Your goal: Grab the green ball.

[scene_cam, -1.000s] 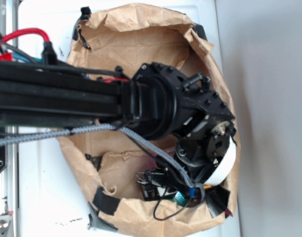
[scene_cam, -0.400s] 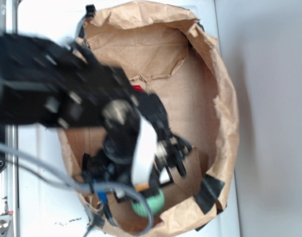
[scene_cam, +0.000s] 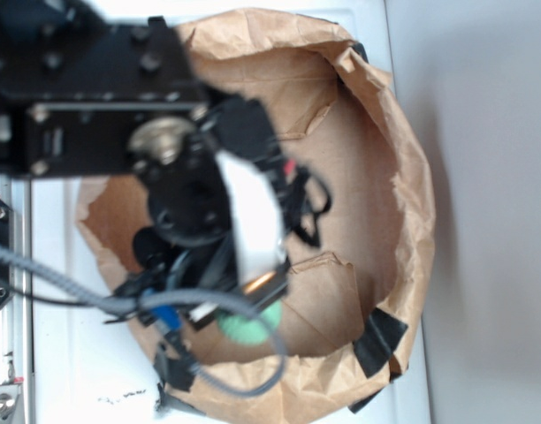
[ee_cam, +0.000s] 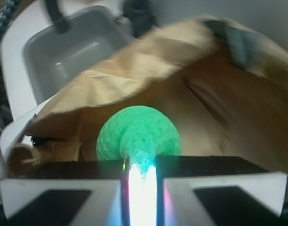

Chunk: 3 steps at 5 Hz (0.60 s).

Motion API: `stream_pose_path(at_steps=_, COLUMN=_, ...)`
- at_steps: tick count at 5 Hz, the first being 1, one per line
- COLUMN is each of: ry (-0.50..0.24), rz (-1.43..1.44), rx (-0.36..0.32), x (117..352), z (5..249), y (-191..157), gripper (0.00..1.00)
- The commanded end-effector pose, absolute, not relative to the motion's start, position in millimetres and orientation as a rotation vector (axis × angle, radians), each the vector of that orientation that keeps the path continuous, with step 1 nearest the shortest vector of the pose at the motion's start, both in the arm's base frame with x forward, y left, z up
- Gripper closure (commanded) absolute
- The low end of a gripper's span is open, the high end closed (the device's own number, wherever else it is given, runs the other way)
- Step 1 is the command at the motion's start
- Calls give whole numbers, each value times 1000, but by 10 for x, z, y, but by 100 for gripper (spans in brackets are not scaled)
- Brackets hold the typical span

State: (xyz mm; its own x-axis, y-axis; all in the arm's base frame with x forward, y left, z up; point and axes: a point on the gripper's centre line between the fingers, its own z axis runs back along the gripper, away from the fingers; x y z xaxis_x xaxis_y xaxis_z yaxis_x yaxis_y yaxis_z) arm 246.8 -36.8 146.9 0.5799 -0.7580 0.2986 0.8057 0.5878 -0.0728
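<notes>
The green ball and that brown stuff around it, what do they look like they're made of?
The green ball looks like soft foam or sponge: matte, with tiny dark pores speckling its surface. I can't rule out another spongy material. The brown liner looks like kraft paper: dull tan, creased and torn at the edges, held by dark tape.

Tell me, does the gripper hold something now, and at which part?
The gripper is shut on the green ball, pinching its near lower edge between the fingertips.
</notes>
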Motion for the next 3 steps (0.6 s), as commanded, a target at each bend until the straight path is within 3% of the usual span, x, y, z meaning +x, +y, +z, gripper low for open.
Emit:
stream_pose_path(at_steps=1, ry=-125, rz=-419, rx=-75, x=2467, z=1921, y=20, gripper=100)
stream_pose_path(at_steps=2, ry=-142, rz=-174, rx=31, x=2344, z=2147, y=219, gripper=100)
stream_pose_path(at_steps=3, ry=-80, rz=-235, rx=51, x=2315, z=2245, y=216, gripper=93)
